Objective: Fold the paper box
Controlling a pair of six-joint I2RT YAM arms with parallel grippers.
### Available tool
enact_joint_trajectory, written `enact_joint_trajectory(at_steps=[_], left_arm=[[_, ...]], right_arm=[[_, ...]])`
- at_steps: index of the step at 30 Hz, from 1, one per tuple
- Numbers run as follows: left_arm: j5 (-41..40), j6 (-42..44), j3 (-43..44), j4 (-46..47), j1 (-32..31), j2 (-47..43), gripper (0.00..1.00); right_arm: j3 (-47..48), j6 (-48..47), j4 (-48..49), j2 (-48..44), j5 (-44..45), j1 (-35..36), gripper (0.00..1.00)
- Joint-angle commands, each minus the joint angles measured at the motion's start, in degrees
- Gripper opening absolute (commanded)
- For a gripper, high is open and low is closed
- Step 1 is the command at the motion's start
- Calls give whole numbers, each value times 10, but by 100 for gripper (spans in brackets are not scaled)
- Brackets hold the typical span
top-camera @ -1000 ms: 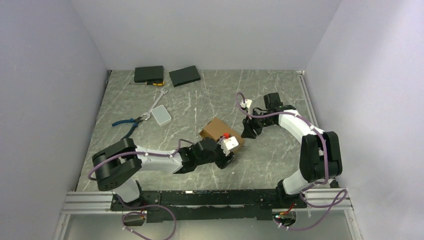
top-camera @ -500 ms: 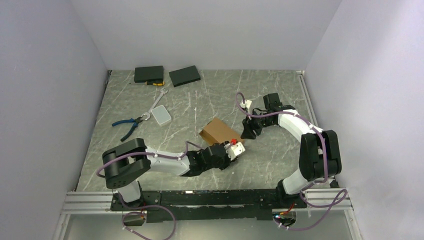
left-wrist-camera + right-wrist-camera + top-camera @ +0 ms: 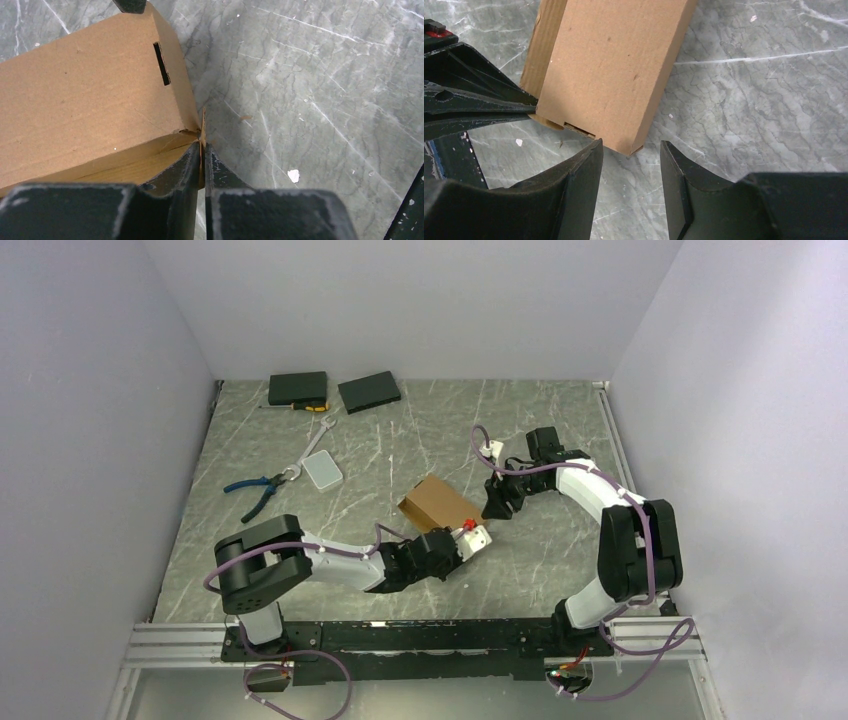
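One box [image 3: 438, 502] at table [image 3: 350, 440] centre | left claw [image 3: 202, 155] pinches thin tab [image 3: 203, 125] at its 5 o'clock corner | right claw [image 3: 629, 150] spread at 3 o'clock | we judge end-closing step: tuck tab inward next.

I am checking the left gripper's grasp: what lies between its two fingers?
A thin cardboard flap of the paper box, pinched edge-on by the left gripper; the left wrist view shows it.

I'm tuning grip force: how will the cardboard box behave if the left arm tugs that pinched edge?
The paper box looks hollow and probably light, so it should slide on the smooth table. The thin flap pinched in the left gripper may bend or tear first. Lying low and flat, the box seems unlikely to tip.
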Motion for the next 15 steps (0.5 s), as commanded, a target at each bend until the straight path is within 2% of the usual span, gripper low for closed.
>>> enact_joint_trajectory(at_steps=[1,4,8,12,15], left_arm=[[-22,-3,11,17,-3,-3,11],[-23,-27,7,16,-3,-4,6],[-25,-42,-8,23,-3,-8,5],[-27,-52,-25,36,-3,-16,3],[-28,-54,-31,39,-3,-20,2]], right_arm=[[16,-15,-5,3,-21,0,49],[17,-14,-6,3,-26,0,49],[16,9,6,-12,-36,-2,50],[16,55,17,-24,-96,-14,52],[30,59,-19,14,-136,-17,54]])
